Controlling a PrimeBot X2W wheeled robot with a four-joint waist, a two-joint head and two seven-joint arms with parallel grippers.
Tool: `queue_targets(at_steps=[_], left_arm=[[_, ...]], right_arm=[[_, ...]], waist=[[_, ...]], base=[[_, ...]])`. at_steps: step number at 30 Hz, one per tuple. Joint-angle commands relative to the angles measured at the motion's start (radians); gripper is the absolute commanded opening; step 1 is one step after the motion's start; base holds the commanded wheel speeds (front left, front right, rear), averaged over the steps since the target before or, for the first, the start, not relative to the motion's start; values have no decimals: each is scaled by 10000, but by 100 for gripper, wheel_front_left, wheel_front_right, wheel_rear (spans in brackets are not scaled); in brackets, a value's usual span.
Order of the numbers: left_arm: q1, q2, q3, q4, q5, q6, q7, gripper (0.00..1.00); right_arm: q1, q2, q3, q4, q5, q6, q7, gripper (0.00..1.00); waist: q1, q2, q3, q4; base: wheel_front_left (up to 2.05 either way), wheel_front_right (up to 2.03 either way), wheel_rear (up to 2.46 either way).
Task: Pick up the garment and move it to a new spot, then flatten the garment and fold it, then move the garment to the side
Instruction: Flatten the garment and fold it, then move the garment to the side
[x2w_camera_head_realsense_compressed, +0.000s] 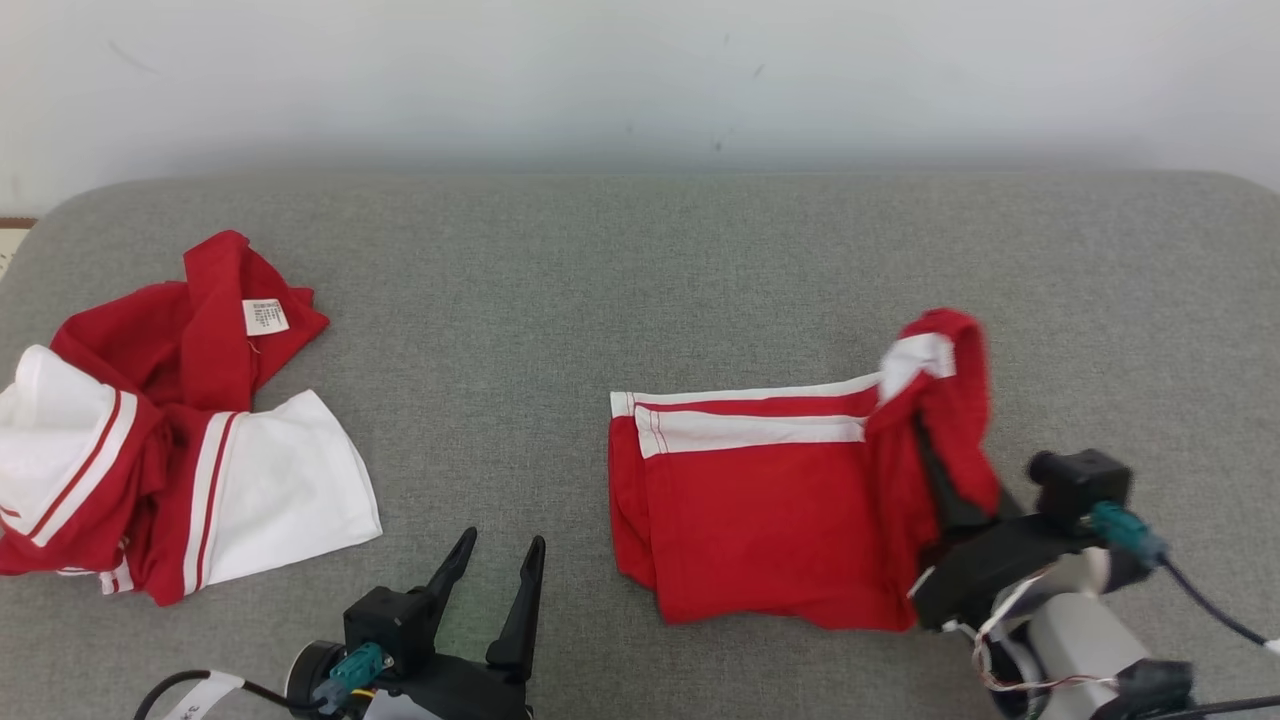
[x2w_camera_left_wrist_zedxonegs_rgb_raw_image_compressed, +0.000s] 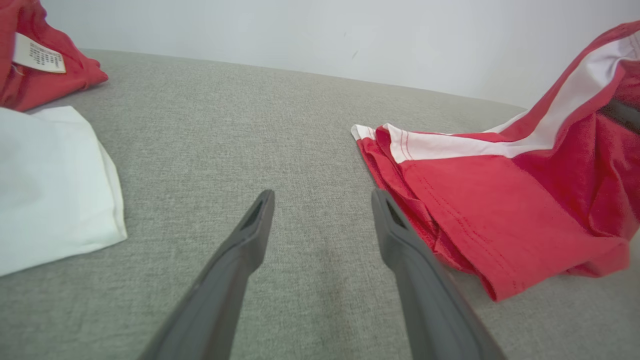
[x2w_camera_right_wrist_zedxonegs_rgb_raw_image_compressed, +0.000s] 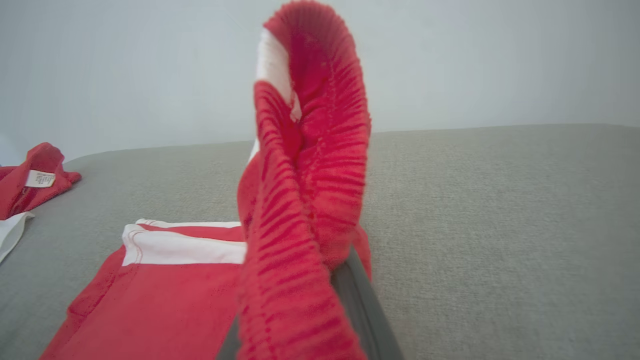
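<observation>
The garment (x2w_camera_head_realsense_compressed: 760, 520) is red with white stripes and lies on the grey cushioned surface (x2w_camera_head_realsense_compressed: 640, 280), right of centre. Its right end, the ribbed waistband (x2w_camera_right_wrist_zedxonegs_rgb_raw_image_compressed: 305, 165), is lifted off the surface and stands upright. My right gripper (x2w_camera_head_realsense_compressed: 945, 485) is shut on that raised end, and the cloth drapes over and hides most of its dark fingers (x2w_camera_right_wrist_zedxonegs_rgb_raw_image_compressed: 357, 300). My left gripper (x2w_camera_head_realsense_compressed: 503, 545) rests open near the front edge with nothing between its fingers; the garment's left edge (x2w_camera_left_wrist_zedxonegs_rgb_raw_image_compressed: 500, 200) lies just to its right.
A second red and white garment (x2w_camera_head_realsense_compressed: 170, 430) lies crumpled at the far left, its white label facing up. A pale wall runs behind the surface's back edge. Bare grey fabric lies between the two garments and to the right of the raised end.
</observation>
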Motion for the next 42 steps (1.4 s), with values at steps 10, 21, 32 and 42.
queue_targets(at_steps=[10, 21, 32, 42], left_arm=[[229, 14, -250, 86, -280, 28, -12, 100], [470, 14, -334, 147, -452, 97, -12, 100], [699, 16, -34, 0, -313, 117, -12, 100], [405, 14, -232, -267, -240, 114, -12, 100]], right_arm=[[-515, 176, 3052, 110, 1233, -11, -6, 0], [-1026, 624, 2886, 1237, 1529, -11, -5, 100], [-330, 330, 1415, -96, 1237, -11, -5, 100], [713, 317, -219, 1077, 1413, -11, -4, 100]], waist=[[-1, -1, -122, 788], [-1, -1, -198, 2077], [-1, -1, -366, 1527], [-1, -1, -231, 1345]], base=[[0, 0, 0], [0, 0, 0], [0, 0, 0], [0, 0, 0]])
